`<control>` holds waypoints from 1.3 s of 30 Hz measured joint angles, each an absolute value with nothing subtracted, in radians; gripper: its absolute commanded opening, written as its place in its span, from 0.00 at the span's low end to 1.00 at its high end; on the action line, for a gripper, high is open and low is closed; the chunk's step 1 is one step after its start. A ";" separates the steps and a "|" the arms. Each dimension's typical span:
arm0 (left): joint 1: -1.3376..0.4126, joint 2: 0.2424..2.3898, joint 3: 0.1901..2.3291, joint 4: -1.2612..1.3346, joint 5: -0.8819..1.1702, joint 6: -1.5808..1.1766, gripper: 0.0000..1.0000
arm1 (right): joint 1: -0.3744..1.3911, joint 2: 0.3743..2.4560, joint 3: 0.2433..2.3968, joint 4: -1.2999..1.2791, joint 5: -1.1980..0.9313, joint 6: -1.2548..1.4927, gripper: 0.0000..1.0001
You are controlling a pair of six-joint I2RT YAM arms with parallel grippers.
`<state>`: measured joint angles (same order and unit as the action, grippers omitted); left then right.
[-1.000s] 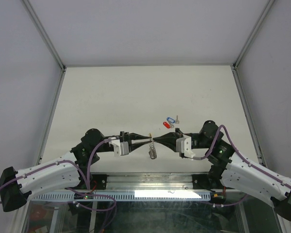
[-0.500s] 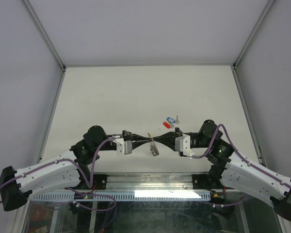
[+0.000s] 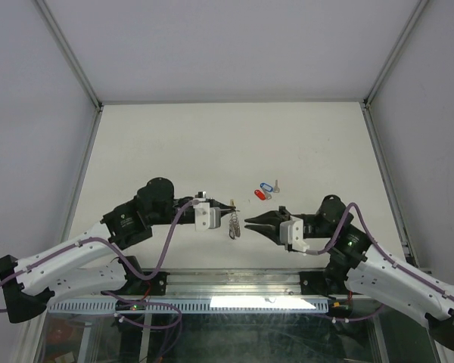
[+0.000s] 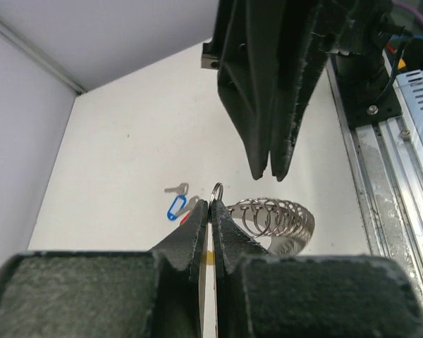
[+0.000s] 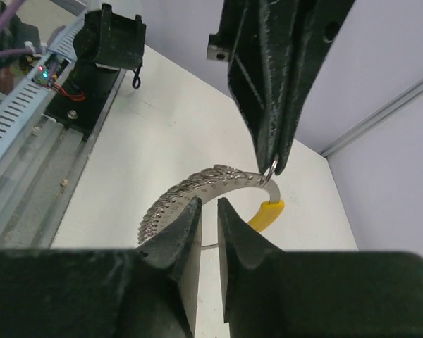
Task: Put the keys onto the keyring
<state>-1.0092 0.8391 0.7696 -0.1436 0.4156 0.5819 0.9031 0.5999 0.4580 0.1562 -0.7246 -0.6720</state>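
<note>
my left gripper is pressed together, pinching a small loop at the top of the keyring, which dangles from it; the keyring is a curved row of silvery loops with a short yellow stretch; my right gripper sits just beside the keyring, jaws slightly parted, holding nothing; the keys, with blue and red tags, lie on the table beyond the keyring, apart from it
</note>
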 measured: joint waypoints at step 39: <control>-1.009 1.347 1.210 -0.860 0.127 0.472 0.00 | 0.905 0.536 0.284 0.279 -0.057 0.023 0.31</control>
